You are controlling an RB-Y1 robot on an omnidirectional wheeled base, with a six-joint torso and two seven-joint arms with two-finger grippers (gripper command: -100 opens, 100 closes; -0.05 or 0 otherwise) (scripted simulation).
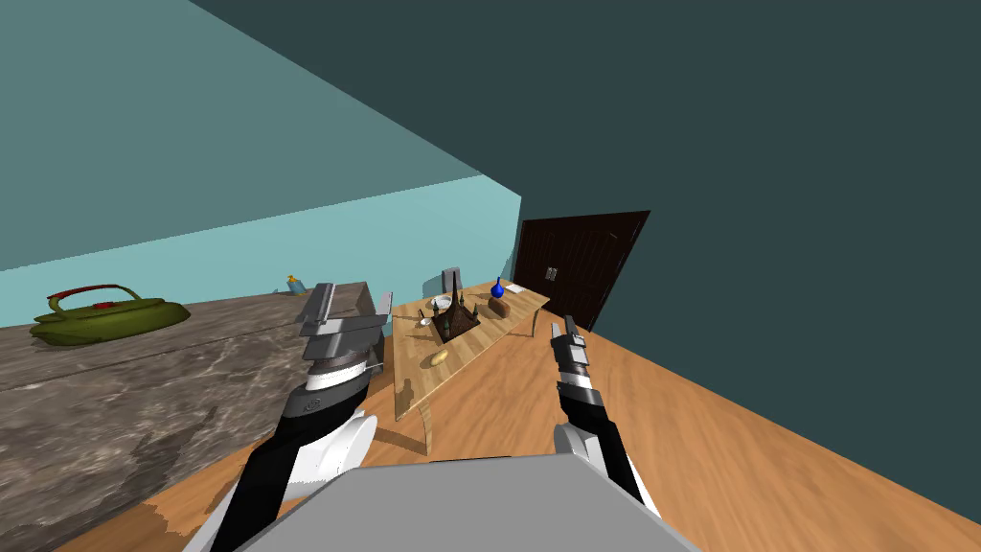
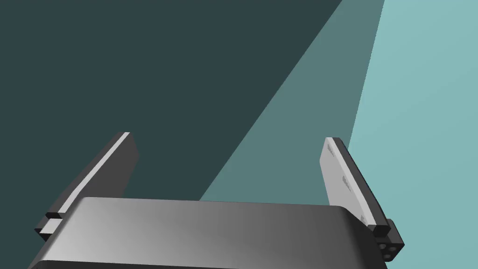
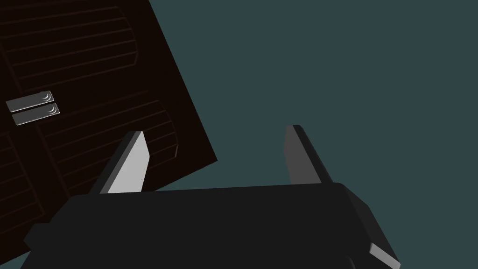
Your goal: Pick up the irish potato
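Note:
The potato [image 1: 439,357] is a small yellowish lump lying on the near part of a long light wooden table [image 1: 479,345] ahead of me. My left gripper [image 1: 353,305] is raised over the corner of a grey stone counter, left of the potato and well apart from it; its fingers [image 2: 343,175] stand open with nothing between them. My right gripper [image 1: 567,329] hangs over the floor to the right of the table, short of the potato. In the right wrist view my right gripper [image 3: 217,140] is open and empty.
A grey stone counter [image 1: 115,383] runs along my left, with a green bag [image 1: 105,316] on it. Farther along the table are a dark rack [image 1: 456,319], a white bowl [image 1: 442,302], a blue vase [image 1: 497,288] and a brown loaf [image 1: 498,308]. A dark double door [image 1: 575,259] stands behind.

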